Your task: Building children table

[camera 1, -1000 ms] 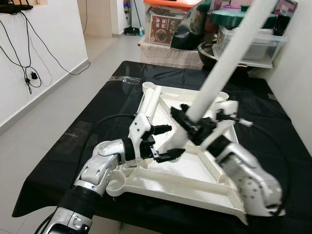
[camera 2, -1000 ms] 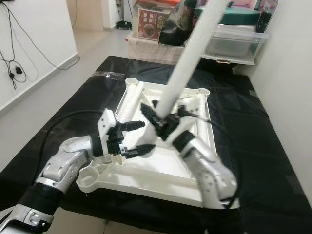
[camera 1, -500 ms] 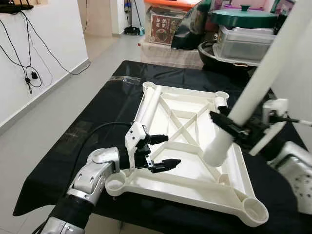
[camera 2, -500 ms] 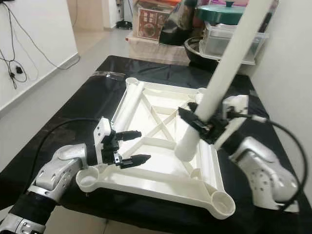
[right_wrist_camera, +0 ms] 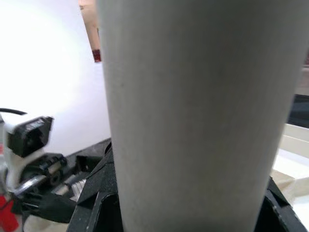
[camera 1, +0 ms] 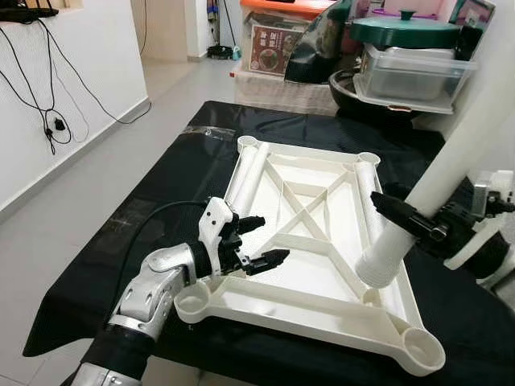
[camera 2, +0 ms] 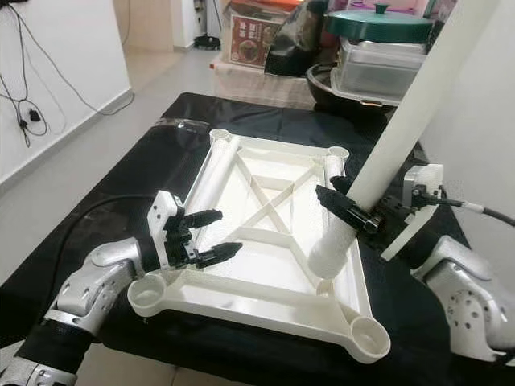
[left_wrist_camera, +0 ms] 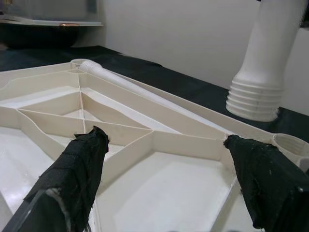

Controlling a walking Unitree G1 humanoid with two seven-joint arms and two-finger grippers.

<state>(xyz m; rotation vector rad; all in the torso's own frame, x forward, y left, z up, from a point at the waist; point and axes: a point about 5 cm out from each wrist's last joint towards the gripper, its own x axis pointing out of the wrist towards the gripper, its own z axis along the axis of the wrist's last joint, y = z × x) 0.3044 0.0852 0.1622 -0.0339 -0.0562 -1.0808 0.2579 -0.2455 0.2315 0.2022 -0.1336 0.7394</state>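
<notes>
Right claw (camera 2: 362,211) pinching tilted white leg tube (camera 2: 402,137), threaded end (left_wrist_camera: 254,99) plain at left wrist, left claw (camera 1: 259,240) spread over tabletop frame (camera 1: 314,297)

Even, bright indoor light fills both head views, which are sharp, with soft shadows only inside the ribs of the white table top (camera 1: 322,273) and a dull sheen on the black cloth (camera 1: 161,193). In the left wrist view the near black fingers (left_wrist_camera: 72,183) are fairly sharp. The right wrist view has a blown-out white wall (right_wrist_camera: 43,72) and a soft, out-of-focus table leg (right_wrist_camera: 193,116).
</notes>
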